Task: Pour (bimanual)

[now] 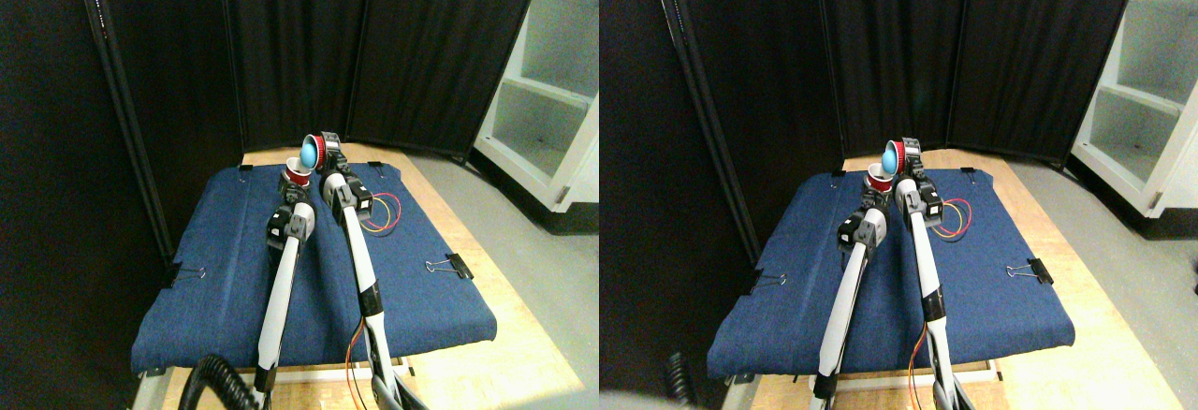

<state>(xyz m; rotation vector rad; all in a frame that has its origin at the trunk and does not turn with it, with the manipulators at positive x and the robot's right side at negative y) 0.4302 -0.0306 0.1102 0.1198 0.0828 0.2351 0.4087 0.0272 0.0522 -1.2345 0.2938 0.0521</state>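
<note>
Just above the middle of the frame, the right claw (pixel 323 154) holds a red cup (pixel 316 152) tipped on its side, a blue ball (pixel 309 153) at its mouth. Just below-left, the left claw (pixel 293 185) holds an upright red cup (pixel 296 175) over the blue-clothed desk (pixel 225 288).

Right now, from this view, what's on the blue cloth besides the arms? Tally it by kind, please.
Red cups: 2, the tipped upper cup and the lower cup
Blue ball: 1, the ball at the upper cup's mouth
Binder clips: 4 seen on the blue cloth, e.g. one clip
Total: 7
</note>
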